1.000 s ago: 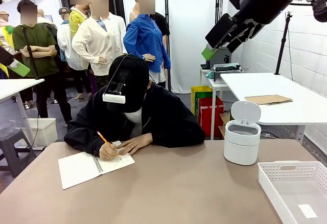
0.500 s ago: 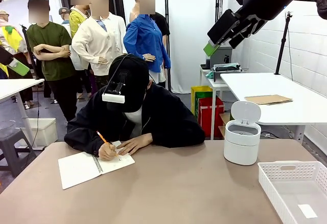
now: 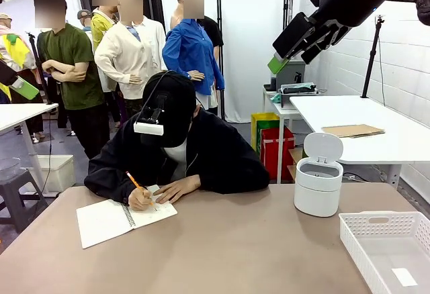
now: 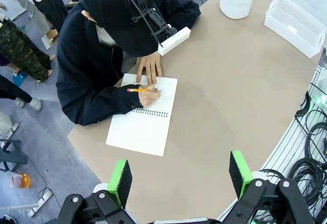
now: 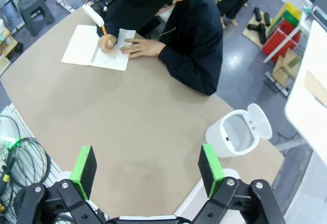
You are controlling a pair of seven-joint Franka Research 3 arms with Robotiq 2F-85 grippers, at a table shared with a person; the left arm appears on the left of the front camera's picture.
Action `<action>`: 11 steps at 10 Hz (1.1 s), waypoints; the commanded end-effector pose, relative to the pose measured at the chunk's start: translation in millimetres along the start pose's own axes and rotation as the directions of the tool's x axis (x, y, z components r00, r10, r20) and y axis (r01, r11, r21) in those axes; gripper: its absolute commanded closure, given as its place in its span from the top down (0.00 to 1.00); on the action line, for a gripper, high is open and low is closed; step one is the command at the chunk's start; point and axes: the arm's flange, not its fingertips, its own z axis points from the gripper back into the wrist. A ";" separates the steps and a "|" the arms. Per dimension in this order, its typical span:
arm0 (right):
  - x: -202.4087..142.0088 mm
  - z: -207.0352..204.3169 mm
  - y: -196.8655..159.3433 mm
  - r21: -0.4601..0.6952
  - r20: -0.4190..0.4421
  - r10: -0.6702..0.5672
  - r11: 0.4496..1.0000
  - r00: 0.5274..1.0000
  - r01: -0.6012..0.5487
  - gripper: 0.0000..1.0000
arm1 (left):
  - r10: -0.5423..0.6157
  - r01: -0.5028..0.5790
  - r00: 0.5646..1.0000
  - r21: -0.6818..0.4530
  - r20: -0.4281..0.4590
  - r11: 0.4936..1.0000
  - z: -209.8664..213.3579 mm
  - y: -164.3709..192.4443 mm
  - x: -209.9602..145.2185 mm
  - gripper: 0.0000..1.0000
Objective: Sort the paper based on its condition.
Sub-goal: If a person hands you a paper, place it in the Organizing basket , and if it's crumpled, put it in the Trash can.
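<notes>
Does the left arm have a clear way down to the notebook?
Probably not: the person's writing hand and other hand rest on the notebook, though its other page lies bare below the open left fingers.

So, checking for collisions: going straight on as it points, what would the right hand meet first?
Probably the bare table, between the notebook and the white bin, though depth is unclear.
</notes>
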 end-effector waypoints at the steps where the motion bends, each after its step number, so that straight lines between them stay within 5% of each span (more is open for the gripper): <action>1: -0.9 -0.2 1.1 0.009 -0.008 -0.002 1.000 1.000 0.002 1.00 | 0.005 -0.005 1.000 0.007 -0.004 1.000 0.0 1.6 -0.8 1.00; 11: 0.3 -6.9 3.7 0.008 0.006 -0.045 0.999 0.999 0.045 1.00 | 0.005 -0.005 1.000 0.007 -0.004 1.000 0.0 1.6 -0.8 1.00</action>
